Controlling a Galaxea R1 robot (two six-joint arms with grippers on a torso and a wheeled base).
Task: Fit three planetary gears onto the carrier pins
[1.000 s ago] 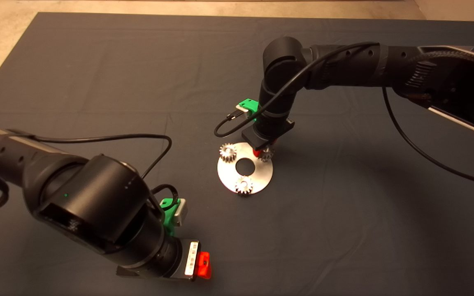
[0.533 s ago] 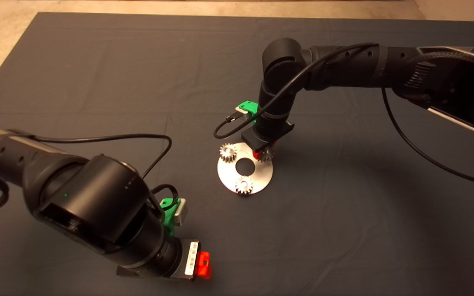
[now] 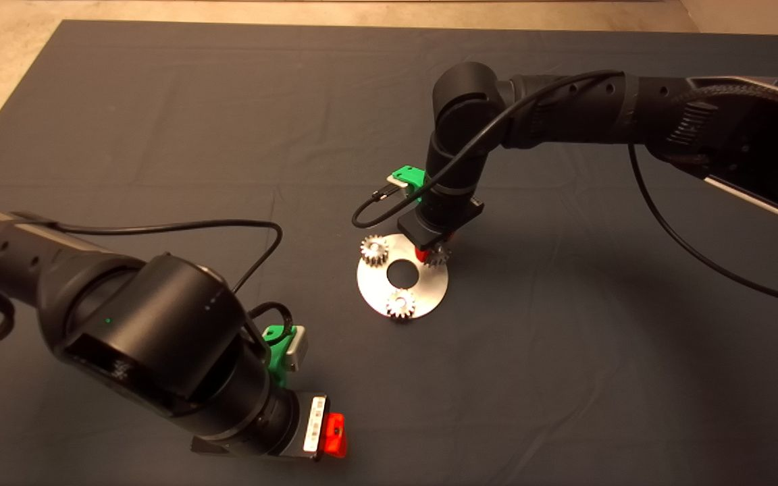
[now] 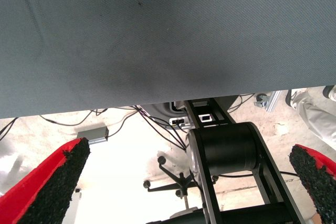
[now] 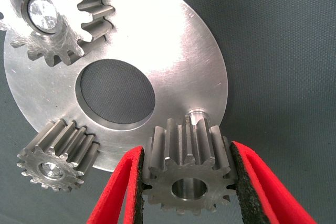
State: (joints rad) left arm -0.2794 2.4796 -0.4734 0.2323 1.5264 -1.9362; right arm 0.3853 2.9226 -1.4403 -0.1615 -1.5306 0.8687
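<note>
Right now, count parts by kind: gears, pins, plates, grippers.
Planetary gears: 3, two seated, one held in the right gripper beside the bare pin
Carrier pins: 3, two through gears
Round plate: 1
Grippers: 2, the left gripper parked at the mat's near edge
Total: 9

Round silver disc w/ large centre hole, flat on dark mat. Two small toothed gears seated on pins at disc rim. Third gear held just above third pin, not seated; pin tip visible beside it.
</note>
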